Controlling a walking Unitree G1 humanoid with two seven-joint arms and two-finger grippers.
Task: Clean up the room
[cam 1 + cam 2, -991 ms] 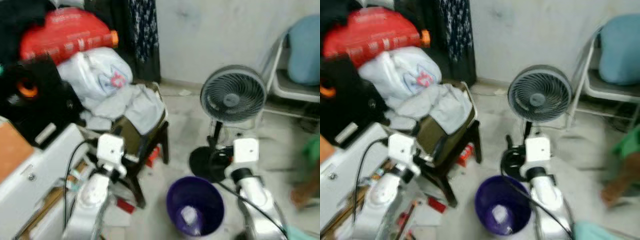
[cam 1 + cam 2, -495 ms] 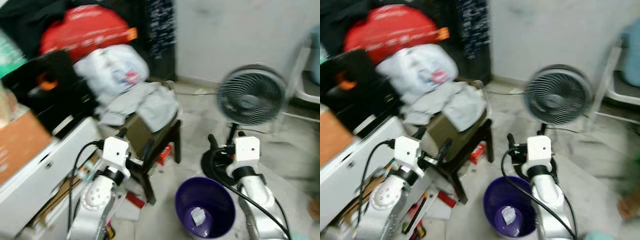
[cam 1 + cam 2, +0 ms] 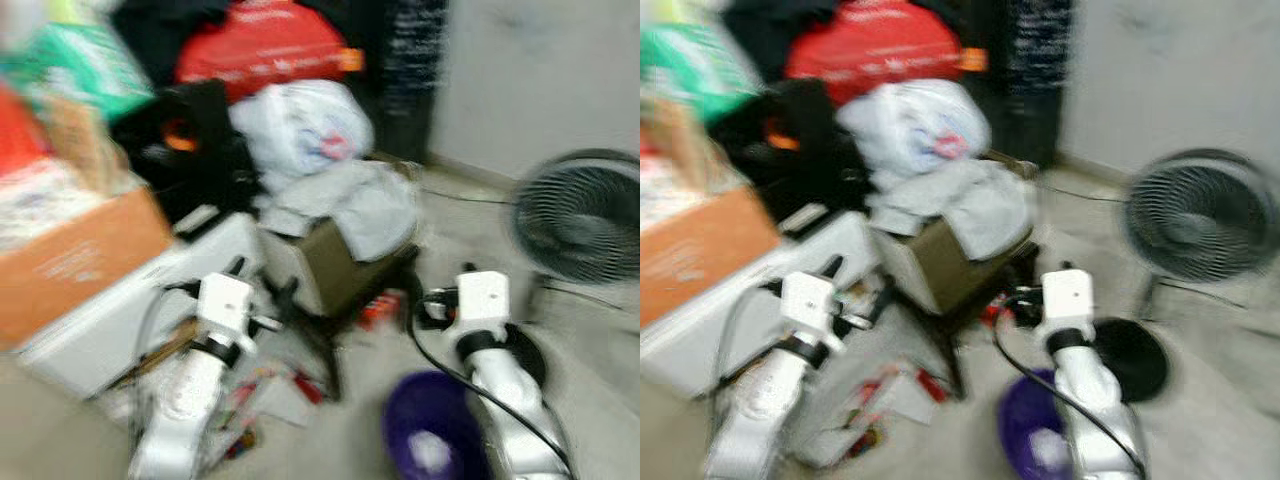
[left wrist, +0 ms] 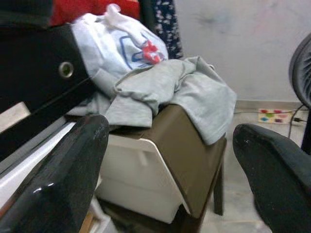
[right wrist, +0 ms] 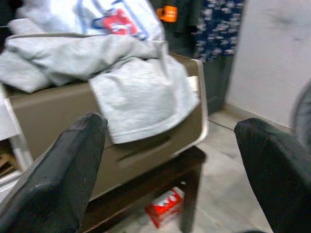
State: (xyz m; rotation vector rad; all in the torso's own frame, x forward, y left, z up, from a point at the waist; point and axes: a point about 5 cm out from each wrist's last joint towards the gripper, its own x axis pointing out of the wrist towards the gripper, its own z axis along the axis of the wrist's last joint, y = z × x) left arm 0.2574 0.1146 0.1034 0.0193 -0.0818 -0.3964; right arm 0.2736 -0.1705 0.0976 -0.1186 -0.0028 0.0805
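- Swinging left, the head camera now takes in more of the pile; the fan (image 3: 583, 215) sits further toward the right edge than half a second ago and a cardboard box (image 3: 75, 255) has come in at the left. That is the camera turning, not the things moving.
- Both eye views are blurred by the motion.
- Grey cloth (image 4: 167, 92) lies draped over a tilted brown-and-white bin (image 4: 160, 170) on a dark stool (image 5: 160, 179), centre of the scene. A white bag (image 3: 300, 130) sits behind it, a red bundle (image 3: 265, 45) above that.
- Left gripper (image 4: 167, 170) is spread wide with nothing in it, facing the bin and cloth.
- Right gripper (image 5: 170, 160) is likewise spread wide and empty, facing the hanging edge of the cloth.
- Purple bucket (image 3: 430, 440) stands near, just left of the right arm, with something pale inside.
- Small litter (image 3: 275, 385) lies on the floor near the left arm; a red packet (image 5: 165, 206) lies under the stool.
- Cloth should be light, soft and limp. Pinching a bunched fold at its hanging edge looks the surest hold. It may drag on the bin, which sits tilted.
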